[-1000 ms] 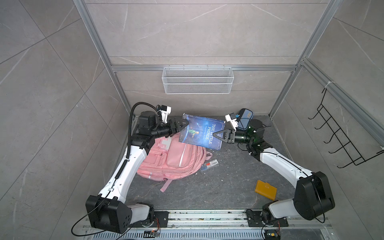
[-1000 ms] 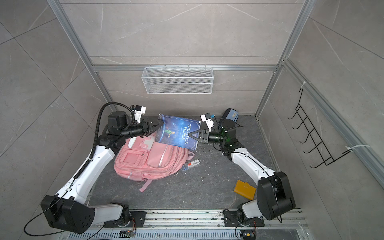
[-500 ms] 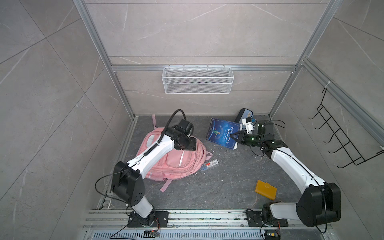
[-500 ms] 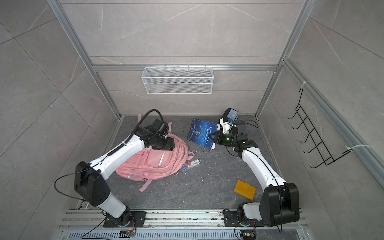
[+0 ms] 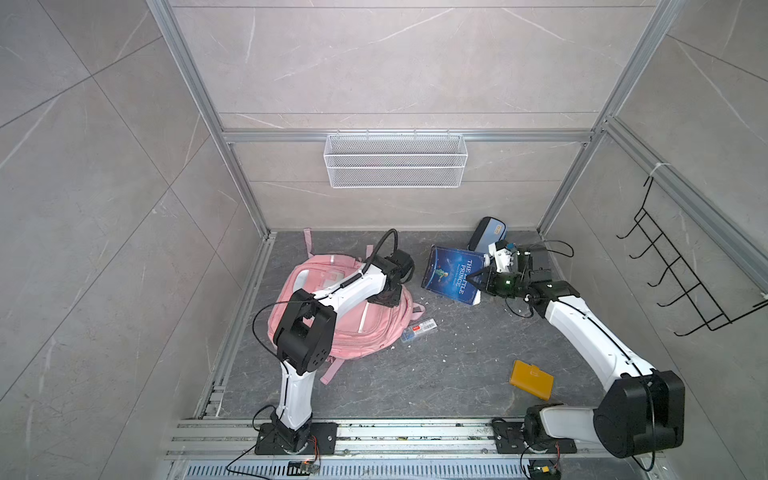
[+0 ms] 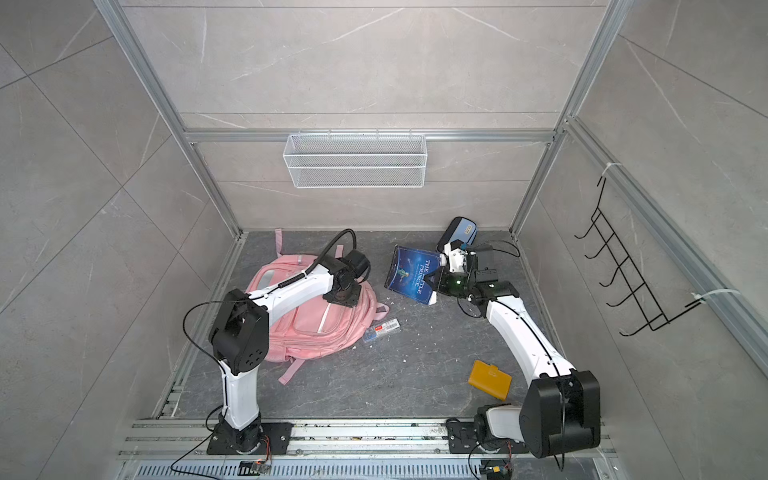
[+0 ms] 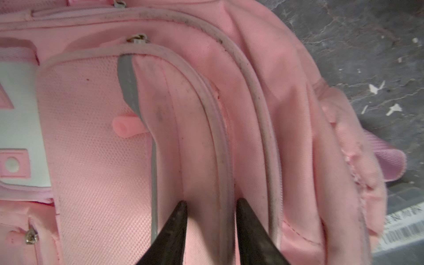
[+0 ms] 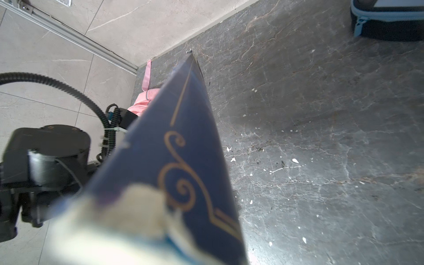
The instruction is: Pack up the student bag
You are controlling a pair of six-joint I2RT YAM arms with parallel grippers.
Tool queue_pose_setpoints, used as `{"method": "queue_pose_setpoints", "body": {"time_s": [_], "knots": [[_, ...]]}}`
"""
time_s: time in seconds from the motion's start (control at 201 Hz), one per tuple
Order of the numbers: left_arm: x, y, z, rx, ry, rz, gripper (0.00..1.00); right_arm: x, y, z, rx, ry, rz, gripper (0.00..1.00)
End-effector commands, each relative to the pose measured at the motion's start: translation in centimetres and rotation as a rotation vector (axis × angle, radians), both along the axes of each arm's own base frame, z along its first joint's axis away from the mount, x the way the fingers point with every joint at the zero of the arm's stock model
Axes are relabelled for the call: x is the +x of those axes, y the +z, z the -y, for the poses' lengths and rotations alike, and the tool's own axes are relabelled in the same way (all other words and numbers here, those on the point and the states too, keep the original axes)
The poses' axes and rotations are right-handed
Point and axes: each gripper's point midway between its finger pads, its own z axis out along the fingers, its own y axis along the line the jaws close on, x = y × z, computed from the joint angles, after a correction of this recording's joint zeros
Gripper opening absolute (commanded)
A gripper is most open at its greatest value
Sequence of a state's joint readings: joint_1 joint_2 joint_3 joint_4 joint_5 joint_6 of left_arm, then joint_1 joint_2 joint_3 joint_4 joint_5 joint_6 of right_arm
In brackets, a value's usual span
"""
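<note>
The student bag is a pink backpack lying front up on the dark floor at the left. My left gripper points down onto its upper right part. In the left wrist view the black fingertips rest on the bag. They stand a narrow gap apart, with a strip of pink fabric and grey piping between them. My right gripper is shut on the edge of a dark blue book. The book is held tilted to the right of the bag.
A blue pencil case leans at the back wall behind the book. A small clear box lies by the bag's right side. An orange wallet lies front right. On the walls hang a wire basket and a black hook rack.
My left arm has left the book, swung over the bag and come down onto it, its jaws narrowing. My right gripper has drawn the book off to the right.
</note>
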State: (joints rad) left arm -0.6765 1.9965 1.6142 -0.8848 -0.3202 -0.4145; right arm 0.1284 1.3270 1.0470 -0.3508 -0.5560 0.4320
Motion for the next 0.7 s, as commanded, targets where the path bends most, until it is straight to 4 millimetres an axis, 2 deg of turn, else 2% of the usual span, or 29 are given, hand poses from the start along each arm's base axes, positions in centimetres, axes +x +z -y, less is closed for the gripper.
{"method": "queue_pose_setpoints", "body": {"time_s": [0.0, 0.04, 0.134, 0.234, 0.344, 0.493, 0.692], "knots": [[0.6, 0.1, -0.3, 0.058, -0.008, 0.019, 0.29, 0.1, 3.0, 0.0, -0.001, 0.019, 0.101, 0.00], [0.5, 0.2, -0.2, 0.054, -0.010, 0.019, 0.23, 0.1, 3.1, 0.0, 0.000, 0.020, 0.102, 0.00], [0.6, 1.0, 0.0, 0.041, -0.012, 0.034, 0.00, 0.0, 3.1, 0.0, 0.002, 0.026, 0.099, 0.00], [0.6, 2.7, -0.2, 0.008, 0.013, 0.058, 0.00, -0.3, 3.0, -0.2, 0.011, 0.037, 0.094, 0.00], [0.3, 5.9, -0.2, -0.097, 0.029, 0.095, 0.00, -0.7, 2.9, -0.3, 0.018, 0.047, 0.084, 0.00], [-0.1, 10.8, -0.4, -0.332, 0.019, 0.147, 0.00, -1.5, 2.8, -0.7, 0.038, 0.073, 0.054, 0.00], [-0.9, 17.4, -1.9, -0.671, -0.032, 0.229, 0.00, -2.4, 3.0, -1.7, 0.121, 0.106, 0.029, 0.00]]}}
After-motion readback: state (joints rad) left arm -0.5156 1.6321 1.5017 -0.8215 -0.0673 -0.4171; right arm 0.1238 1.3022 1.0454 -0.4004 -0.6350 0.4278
